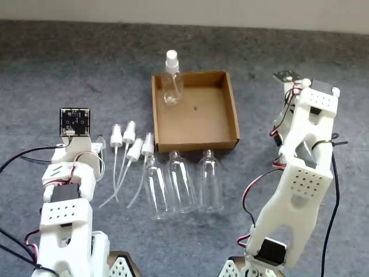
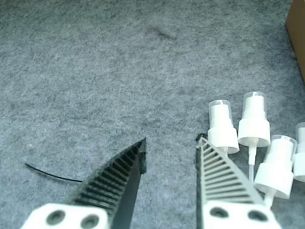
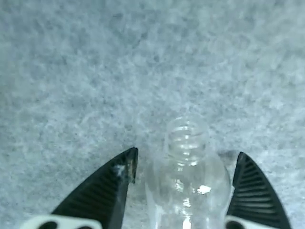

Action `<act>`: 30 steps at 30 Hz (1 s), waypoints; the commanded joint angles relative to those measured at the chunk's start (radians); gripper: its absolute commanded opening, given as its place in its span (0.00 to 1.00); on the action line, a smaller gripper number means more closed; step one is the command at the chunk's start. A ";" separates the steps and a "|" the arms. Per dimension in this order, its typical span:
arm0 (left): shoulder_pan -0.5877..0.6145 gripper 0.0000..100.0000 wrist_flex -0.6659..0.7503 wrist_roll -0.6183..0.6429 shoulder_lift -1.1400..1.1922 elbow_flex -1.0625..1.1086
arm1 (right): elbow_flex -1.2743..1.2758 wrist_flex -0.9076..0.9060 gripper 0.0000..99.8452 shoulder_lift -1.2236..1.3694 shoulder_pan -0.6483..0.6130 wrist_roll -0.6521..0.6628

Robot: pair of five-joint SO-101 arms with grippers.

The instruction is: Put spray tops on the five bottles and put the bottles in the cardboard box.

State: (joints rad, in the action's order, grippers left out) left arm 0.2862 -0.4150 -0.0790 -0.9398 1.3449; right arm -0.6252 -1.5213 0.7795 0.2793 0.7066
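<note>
Your left gripper (image 2: 170,143) hung spread beside the tops (image 2: 222,126); your right gripper (image 3: 187,155) stood spread around a bottle (image 3: 188,183), not clamped.

Bright, even light on the grey felt-covered bench (image 1: 69,69); shadows faint; small glints on the clear plastic bottle (image 3: 188,183).

Your high camera looks steeply down over the bench (image 1: 57,69) from behind both arms, far enough back to take in the whole work area. Your left wrist camera sits low and close, looking out past the left tool (image 2: 171,140) at the spray tops (image 2: 252,126), which the high view shares. Your right wrist camera looks closely past the right tool (image 3: 187,152) at a clear bottle (image 3: 188,138).
</note>
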 commanded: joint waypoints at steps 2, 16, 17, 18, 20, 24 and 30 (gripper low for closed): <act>0.001 0.16 0.011 -0.012 -0.007 -0.004 | -0.013 -0.025 0.27 -0.024 0.013 0.029; 0.001 0.16 0.011 -0.012 -0.007 -0.004 | -0.018 -0.027 0.07 -0.031 0.015 0.026; 0.001 0.16 0.011 -0.012 -0.007 -0.004 | -0.027 -0.028 0.06 -0.031 0.015 0.026; 0.001 0.16 0.011 -0.012 -0.007 -0.004 | -0.048 -0.038 0.04 -0.030 0.015 0.026; 0.001 0.16 0.011 -0.012 -0.007 -0.004 | -0.107 -0.081 0.01 -0.030 0.015 0.026; 0.001 0.16 0.011 -0.012 -0.007 -0.004 | -0.292 -0.213 0.00 -0.030 0.010 0.011; 0.001 0.16 -0.002 -0.012 -0.007 -0.012 | -0.579 -0.245 0.00 -0.031 0.004 -0.186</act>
State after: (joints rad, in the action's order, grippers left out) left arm 0.2862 -0.4150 -0.0790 -0.9398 1.3449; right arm -1.0472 -1.7438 0.7795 0.2839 0.5946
